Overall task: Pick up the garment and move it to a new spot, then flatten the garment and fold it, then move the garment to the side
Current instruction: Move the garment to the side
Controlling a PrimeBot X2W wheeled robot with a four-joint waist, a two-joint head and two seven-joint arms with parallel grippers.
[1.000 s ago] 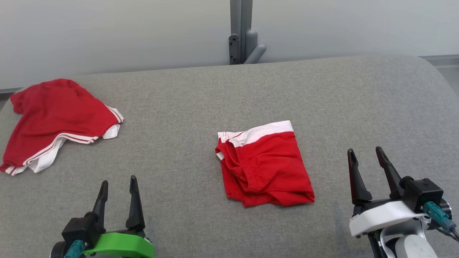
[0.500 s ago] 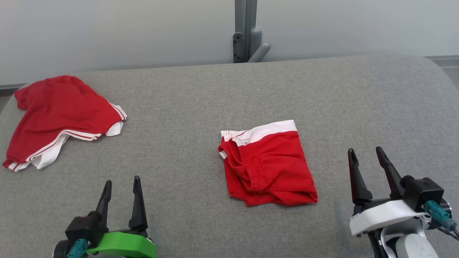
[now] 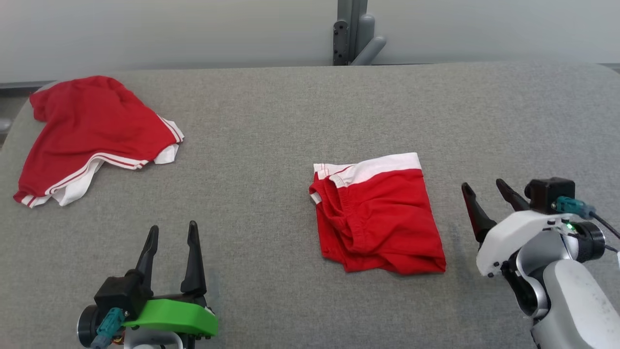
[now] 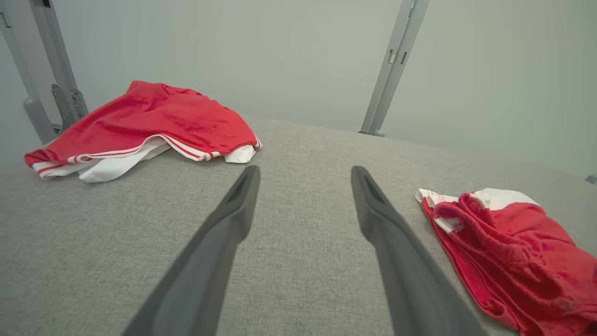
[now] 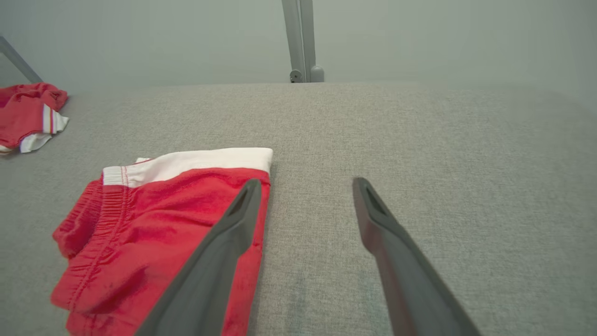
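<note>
At the far left I see a crumpled red garment with white stripes (image 3: pixel 92 131), bunched close to the rounded left edge and the back edge of the grey padded table (image 3: pixel 271 126), with its white hem facing the middle. Between that heap and the centre the fabric top is bare, a broad stretch from front to back.

My left gripper (image 3: pixel 173 226) hovers low at the near left over that bare stretch, fingers spread with nothing between them. In the left wrist view, the left gripper (image 4: pixel 304 171) points up the open lane between the two garments.

Right of centre lie the folded red shorts (image 3: pixel 378 223), flat on the table, white waistband (image 3: pixel 373 169) toward the back, the left edge rumpled, the right edge straight.

Just beside that right edge is my right gripper (image 3: pixel 482 184), fingers apart, holding nothing. In the right wrist view its left finger (image 5: pixel 224 242) overlaps the shorts' edge; I cannot tell whether it touches. Beyond it, open grey surface runs to the right edge. A grey metal post (image 3: pixel 351 31) stands behind the back edge.
</note>
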